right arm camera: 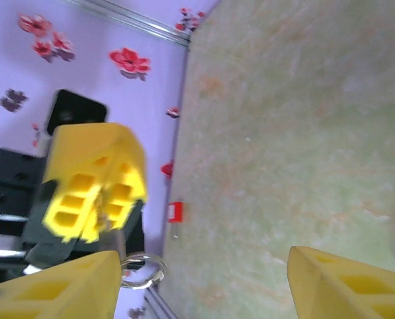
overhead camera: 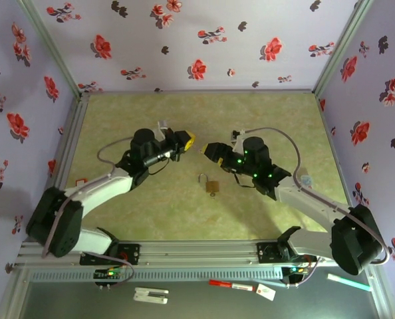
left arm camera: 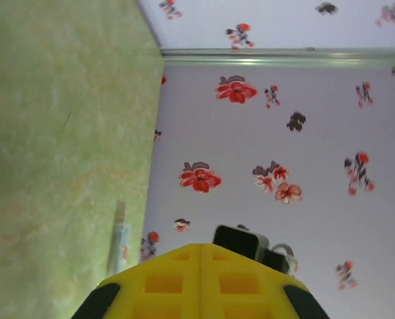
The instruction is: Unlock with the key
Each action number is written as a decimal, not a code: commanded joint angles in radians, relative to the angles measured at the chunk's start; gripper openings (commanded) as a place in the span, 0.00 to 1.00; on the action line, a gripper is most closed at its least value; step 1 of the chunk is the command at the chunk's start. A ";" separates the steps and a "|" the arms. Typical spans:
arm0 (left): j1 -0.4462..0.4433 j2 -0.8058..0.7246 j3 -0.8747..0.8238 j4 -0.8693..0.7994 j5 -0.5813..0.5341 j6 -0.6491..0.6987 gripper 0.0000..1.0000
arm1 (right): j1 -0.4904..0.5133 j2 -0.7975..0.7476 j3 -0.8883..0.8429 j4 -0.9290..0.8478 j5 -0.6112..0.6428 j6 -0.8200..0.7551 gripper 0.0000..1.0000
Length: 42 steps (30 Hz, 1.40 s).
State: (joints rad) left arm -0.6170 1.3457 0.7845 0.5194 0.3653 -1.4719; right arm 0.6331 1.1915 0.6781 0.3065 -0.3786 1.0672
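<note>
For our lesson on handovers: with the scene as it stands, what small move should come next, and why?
Probably bring the right gripper closer to the left gripper. It stands open while the left is shut on the key, and the padlock lies untouched below.

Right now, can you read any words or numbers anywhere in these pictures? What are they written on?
No text can be read anywhere.
Padlock: any marking is too small to read.
Red and white pen: print too small.
White tag: red mark, unreadable.
Pale strip by the wall: print blurred.
Key hanging from the left end effector: nothing legible.
</note>
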 commanded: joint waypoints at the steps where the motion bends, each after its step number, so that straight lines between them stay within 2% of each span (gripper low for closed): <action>1: 0.001 -0.061 0.030 -0.124 -0.031 0.272 0.00 | 0.006 0.031 -0.015 0.290 -0.028 0.146 0.66; 8: 0.002 -0.071 0.016 -0.114 -0.047 0.295 0.00 | 0.071 0.133 -0.011 0.486 -0.044 0.221 0.64; 18: 0.003 -0.103 -0.001 -0.119 -0.086 0.314 0.00 | 0.125 0.174 -0.059 0.559 -0.010 0.253 0.58; 42: 0.003 -0.095 -0.064 0.005 -0.092 0.255 0.00 | 0.131 0.224 -0.046 0.624 -0.005 0.267 0.17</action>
State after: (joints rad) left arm -0.6167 1.2675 0.7349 0.4679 0.2798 -1.2053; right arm 0.7555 1.4033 0.6106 0.8822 -0.3931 1.3247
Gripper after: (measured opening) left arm 0.053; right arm 0.187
